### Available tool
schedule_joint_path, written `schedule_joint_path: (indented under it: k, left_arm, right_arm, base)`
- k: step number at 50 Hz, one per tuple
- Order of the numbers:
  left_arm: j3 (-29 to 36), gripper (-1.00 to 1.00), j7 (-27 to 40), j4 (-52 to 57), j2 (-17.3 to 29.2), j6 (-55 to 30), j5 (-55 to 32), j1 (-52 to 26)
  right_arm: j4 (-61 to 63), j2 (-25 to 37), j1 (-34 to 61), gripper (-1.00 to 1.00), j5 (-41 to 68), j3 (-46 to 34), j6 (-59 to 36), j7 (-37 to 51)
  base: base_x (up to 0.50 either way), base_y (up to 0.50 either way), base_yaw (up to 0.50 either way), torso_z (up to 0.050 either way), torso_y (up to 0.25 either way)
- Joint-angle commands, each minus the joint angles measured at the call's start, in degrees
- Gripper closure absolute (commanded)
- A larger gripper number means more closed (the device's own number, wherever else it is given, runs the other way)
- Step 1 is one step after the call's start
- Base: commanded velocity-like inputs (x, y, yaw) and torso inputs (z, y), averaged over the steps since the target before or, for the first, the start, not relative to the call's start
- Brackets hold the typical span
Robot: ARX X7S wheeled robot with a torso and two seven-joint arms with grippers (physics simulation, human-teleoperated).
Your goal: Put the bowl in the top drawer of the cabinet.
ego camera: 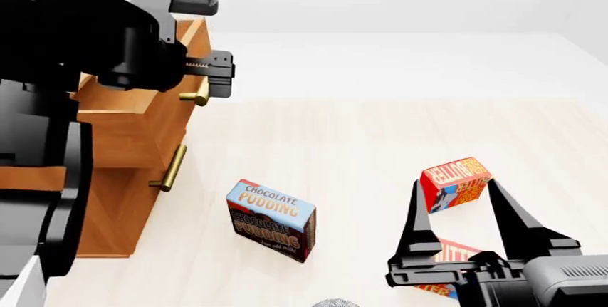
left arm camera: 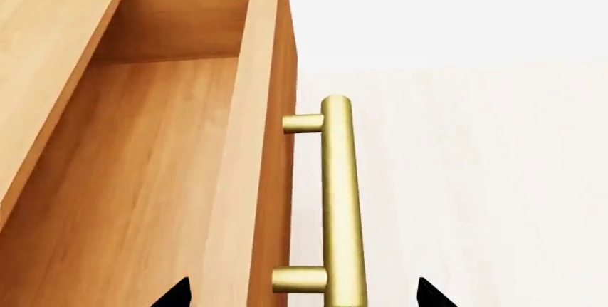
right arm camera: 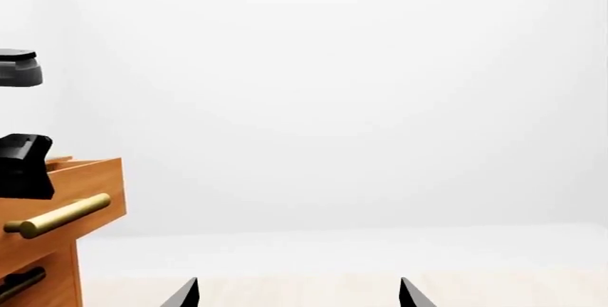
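Note:
The top drawer (left arm camera: pixel 142 179) of the wooden cabinet (ego camera: pixel 105 214) stands pulled out, and its inside shows bare wood. My left gripper (left arm camera: pixel 304 294) is open, one fingertip inside the drawer front and the other outside the brass handle (left arm camera: pixel 340 200), with the handle between them and untouched. Low at the front right, my right gripper (ego camera: pixel 453 182) hangs open and holds nothing; its fingertips (right arm camera: pixel 190 289) frame bare floor. Only a grey sliver that may be the bowl (ego camera: pixel 334 303) shows at the bottom edge of the head view.
A chocolate pudding box (ego camera: pixel 270 219) stands on the pale floor in front of the cabinet. A red box (ego camera: pixel 456 182) lies beyond the right gripper, and another red box (ego camera: pixel 445 271) lies under it. The lower drawer's handle (ego camera: pixel 169 168) sits below the top drawer.

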State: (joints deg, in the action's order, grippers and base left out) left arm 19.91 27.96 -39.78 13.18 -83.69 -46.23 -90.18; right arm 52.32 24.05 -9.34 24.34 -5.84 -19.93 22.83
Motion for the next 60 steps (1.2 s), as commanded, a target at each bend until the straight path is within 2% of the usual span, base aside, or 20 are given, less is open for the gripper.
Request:
schedule_joint_path:
  k: [1, 27, 53, 60]
  left_arm:
    - [0.36, -1.00, 0.04, 0.11, 0.22, 1.44, -0.67, 2.29]
    - [-0.54, -1.00, 0.61, 0.95, -1.59, 2.51, -3.10, 5.47]
    - [-7.41, -1.00, 10.32, 7.29, -8.74, -2.64, -11.30, 5.62]
    - [-7.08, -1.00, 13.86, 10.71, -11.68, -4.11, -14.11, 6.64]
  right_arm:
    - [0.24, 0.38, -0.07, -1.00, 0.05, -0.21, 0.04, 0.55]
    - [0.28, 1.00, 0.07, -1.00, 0.29, -1.04, 0.46, 1.38]
    - [1.41, 2.53, -1.10, -1.00, 2.40, 0.53, 1.40, 2.28]
    - [1.35, 3.04, -1.76, -1.00, 3.41, 1.62, 2.41, 2.18]
  base:
    - [0.00, 0.00, 0.00, 0.000, 0.000]
    - [0.00, 0.00, 0.00, 0.000, 0.000]
    - [0.00, 0.00, 0.00, 0.000, 0.000]
    - [0.00, 0.00, 0.00, 0.000, 0.000]
